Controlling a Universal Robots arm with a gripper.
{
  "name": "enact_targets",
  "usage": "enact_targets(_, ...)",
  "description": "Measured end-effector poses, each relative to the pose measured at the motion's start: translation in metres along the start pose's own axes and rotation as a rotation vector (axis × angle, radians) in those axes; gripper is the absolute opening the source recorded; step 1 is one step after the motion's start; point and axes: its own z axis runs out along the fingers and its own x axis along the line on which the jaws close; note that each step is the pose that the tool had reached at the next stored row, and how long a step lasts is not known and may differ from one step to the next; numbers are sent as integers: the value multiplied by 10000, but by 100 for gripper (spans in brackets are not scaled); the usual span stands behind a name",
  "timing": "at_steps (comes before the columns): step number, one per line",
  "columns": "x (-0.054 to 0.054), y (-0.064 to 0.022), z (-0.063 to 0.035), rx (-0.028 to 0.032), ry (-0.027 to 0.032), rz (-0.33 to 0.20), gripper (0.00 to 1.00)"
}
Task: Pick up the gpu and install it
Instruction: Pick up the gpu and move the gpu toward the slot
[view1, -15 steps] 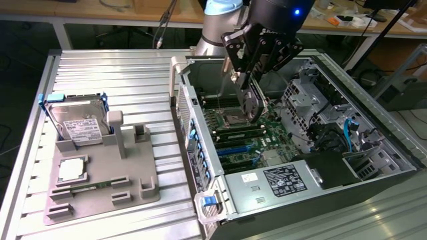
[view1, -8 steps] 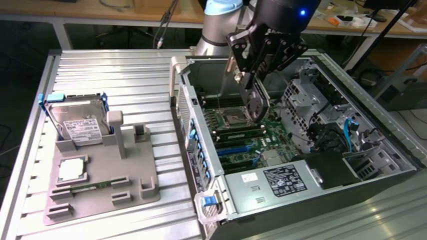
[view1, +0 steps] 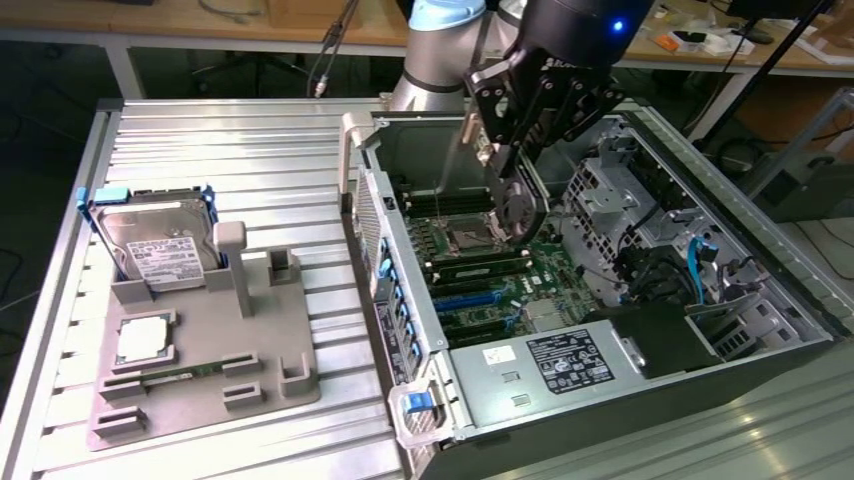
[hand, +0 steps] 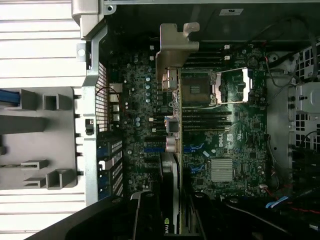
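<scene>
My gripper (view1: 523, 150) is shut on the gpu (view1: 514, 205), which hangs edge-down inside the open computer case (view1: 400, 330). The card hovers above the motherboard (view1: 547, 280), close to the CPU socket (view1: 470, 238). In the wrist view the gpu (hand: 172, 115) appears edge-on between my fingers (hand: 145, 215), with its silver end bracket (hand: 176, 47) pointing toward the case's rear wall. Blue expansion slots (hand: 155, 148) lie on the board beside and below the card. I cannot tell whether the card touches the board.
A grey fixture tray (view1: 267, 350) on the exterior view's left carries a hard drive (view1: 154, 245), a CPU chip (view1: 143, 340) and a memory stick (view1: 174, 378). Inside the case are a power supply (view1: 561, 365), drive cages (view1: 627, 200) and cables (view1: 701, 270).
</scene>
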Motion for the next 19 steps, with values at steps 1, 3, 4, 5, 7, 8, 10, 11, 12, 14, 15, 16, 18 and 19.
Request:
enact_targets(1, -10, 0, 0, 0, 0, 0, 27)
enact_targets(3, -29, 1, 0, -1, 0, 0, 27)
enact_targets(4, -39, 1, 0, 0, 0, 0, 27)
enact_targets(5, -50, 1, 0, 0, 0, 0, 27)
enact_targets(7, -74, 2, 1, 0, 0, 0, 27)
enact_targets(8, -86, 2, 1, 0, 0, 0, 27)
enact_targets(10, -108, 2, 1, 0, 0, 0, 27)
enact_targets(11, -117, 3, 1, 0, 0, 0, 27)
enact_targets(12, -128, 3, 1, 0, 0, -1, 27)
enact_targets(14, -150, 3, 1, 0, 0, 0, 27)
enact_targets(15, -159, 4, 1, 0, 0, 0, 27)
enact_targets(16, -171, 4, 1, 0, 0, -1, 27)
enact_targets(18, -192, 4, 1, 0, 0, 0, 27)
enact_targets(19, -201, 4, 2, 0, 0, 0, 27)
